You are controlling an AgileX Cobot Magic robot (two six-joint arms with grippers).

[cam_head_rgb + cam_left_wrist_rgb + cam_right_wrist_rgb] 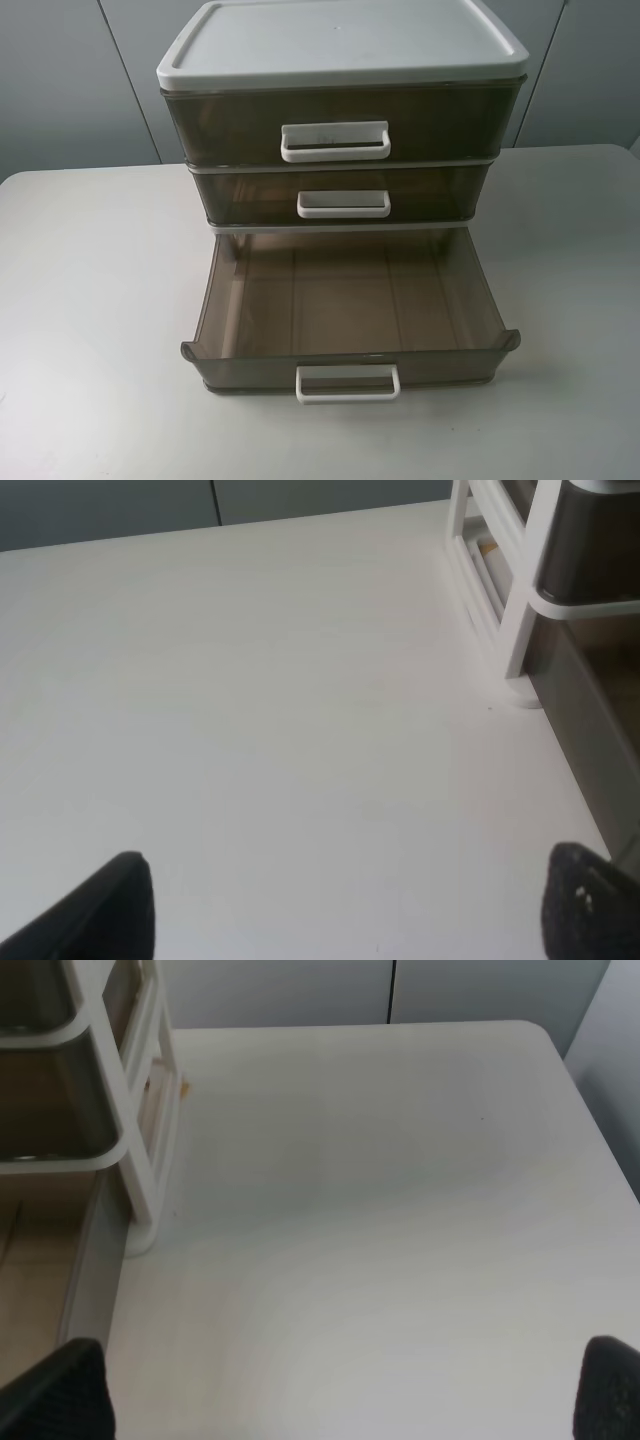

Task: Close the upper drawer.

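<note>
Exterior high view: the upper drawer sits pushed in at the top of the white-lidded cabinet, while the bottom drawer stands pulled out. Left wrist view: the left gripper hangs beside the cabinet, jaws spread wide. Right wrist view: the right gripper hangs beside the cabinet, equally agape.

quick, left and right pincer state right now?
Left pincer: open, holding nothing, fingertips wide apart over the table.
Right pincer: open, holding nothing.
</note>
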